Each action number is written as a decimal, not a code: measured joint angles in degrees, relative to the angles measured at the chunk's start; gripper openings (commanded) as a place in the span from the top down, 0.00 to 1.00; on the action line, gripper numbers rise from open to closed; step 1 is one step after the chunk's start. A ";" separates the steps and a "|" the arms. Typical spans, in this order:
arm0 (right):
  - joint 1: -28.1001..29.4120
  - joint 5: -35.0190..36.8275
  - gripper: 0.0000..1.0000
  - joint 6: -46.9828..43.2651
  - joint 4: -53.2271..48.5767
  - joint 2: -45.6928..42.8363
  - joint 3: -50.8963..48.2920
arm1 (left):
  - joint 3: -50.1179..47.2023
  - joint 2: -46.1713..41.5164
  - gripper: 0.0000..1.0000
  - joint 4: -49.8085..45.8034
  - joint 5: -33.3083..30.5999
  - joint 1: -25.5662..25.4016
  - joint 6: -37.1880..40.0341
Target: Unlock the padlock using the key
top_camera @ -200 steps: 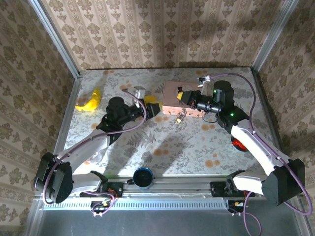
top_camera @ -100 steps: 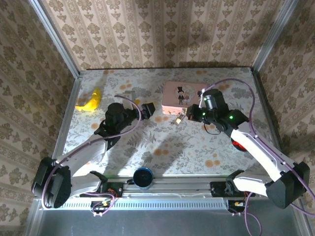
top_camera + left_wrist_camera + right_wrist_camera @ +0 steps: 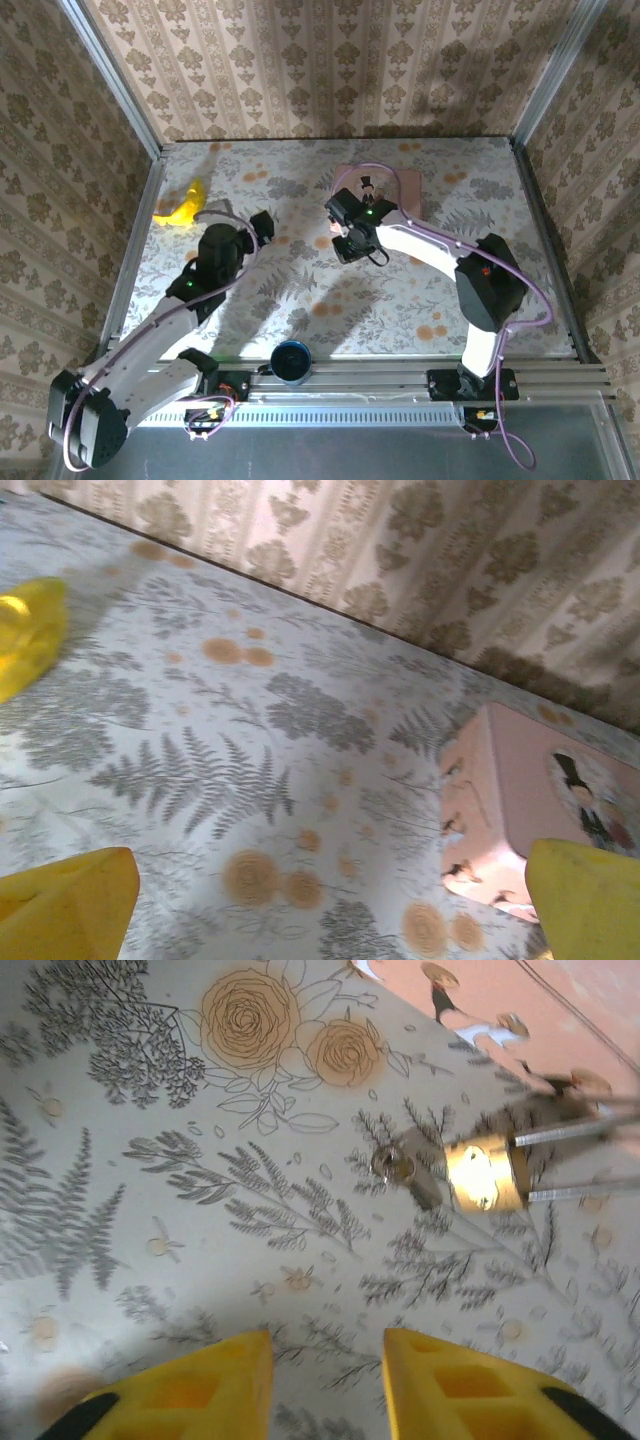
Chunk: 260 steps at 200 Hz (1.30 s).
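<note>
Counter (image 3: 300, 300): one, flower-printed, walled at the back and both sides, with bare room across its middle and near half. Two arms reach over it. One pink box (image 3: 405, 185) sits near the back wall, and one banana (image 3: 183, 205) lies by the left edge. Left end effector (image 3: 328, 852) gapes wide on nothing. Right end effector (image 3: 325, 1338) stands narrowly parted and empty, apart from one brass padlock (image 3: 485, 1173) lying just beside the box, with one grey key (image 3: 400, 1167) touching it.

Padlock (image 3: 485, 1173) on table (image 3: 300, 300) just beside box (image 3: 520, 780), banana (image 3: 182, 207) well left
</note>
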 measured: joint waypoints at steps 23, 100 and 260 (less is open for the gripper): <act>0.17 1.64 0.54 -4.76 -1.14 4.83 4.13 | -1.49 -2.75 0.00 -1.99 -2.34 1.16 -0.26; 0.07 5.92 0.51 -14.47 -3.74 15.85 9.64 | -2.32 -3.56 0.00 -2.99 -2.95 3.65 -0.39; -4.07 -1.31 1.00 -15.10 -3.04 17.07 10.08 | -3.85 -4.11 0.00 -2.93 2.62 6.64 -1.95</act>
